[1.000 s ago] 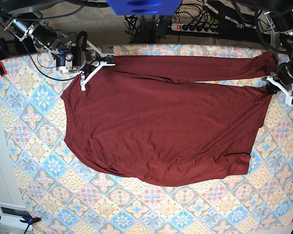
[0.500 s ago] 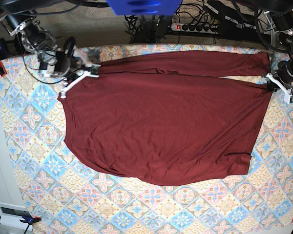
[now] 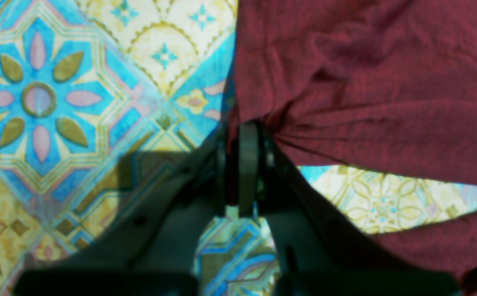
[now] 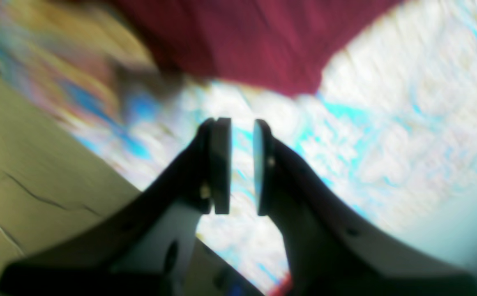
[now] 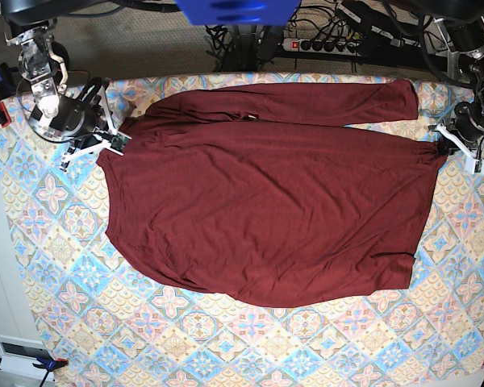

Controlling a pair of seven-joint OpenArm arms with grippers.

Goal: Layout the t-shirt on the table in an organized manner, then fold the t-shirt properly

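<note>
- The table (image 5: pixel 56 266), under its pastel tiled cloth, is carrying everything, and patterned cloth is showing around the garment on all sides.
- The t-shirt (image 5: pixel 266 210) is lying spread across the middle of the tabletop, its body mostly flat, with one long sleeve (image 5: pixel 306 101) running along the far edge and some rippling near the front hem.
- The left gripper (image 3: pixel 242 135) is pinching a bunched corner of the maroon fabric close to one side edge of the tabletop, jaws pressed together on the cloth, with folds radiating from the grip.
- The right gripper (image 4: pixel 241 164) is hovering near the opposite far corner, jaws parted with a clear gap and nothing between them; the shirt's edge is lying just beyond the tips, apart from them.
- By my judgement the layout step is under way, not the folding: one side is released, the other gripped.
- The next move probably calls for flattening the sleeve and hem before any fold.
</note>
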